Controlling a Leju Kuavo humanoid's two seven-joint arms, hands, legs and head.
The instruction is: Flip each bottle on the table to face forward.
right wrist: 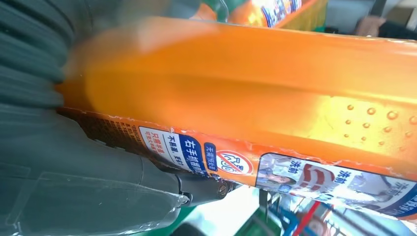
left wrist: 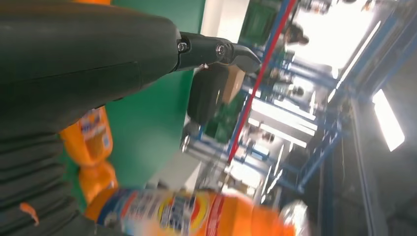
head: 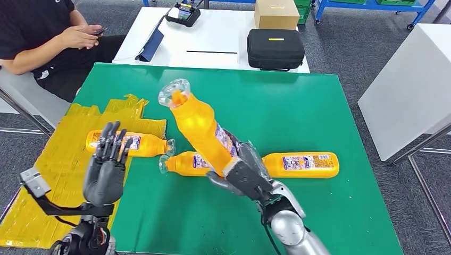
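Orange bottle (head: 199, 127) gripped in my right hand (head: 245, 175), lifted tilted above the green worktop (head: 298, 106), mid-flip. Left hand (head: 106, 164) hovers empty, fingers (head: 110, 141) spread. Next I'd judge: pass the bottle to my left hand.

Four orange bottles with clear caps and blue-and-white labels. One bottle (head: 202, 127) is lifted off the green table (head: 298, 106), tilted, cap up and away, its base clasped in the right hand's fingers (head: 250, 159). Just beside those fingers lie two more on their sides: one (head: 187, 163) toward the left hand, one (head: 302, 164) on the outer side. The fourth bottle (head: 133, 143) lies just beyond the left hand's raised fingers (head: 111, 142).
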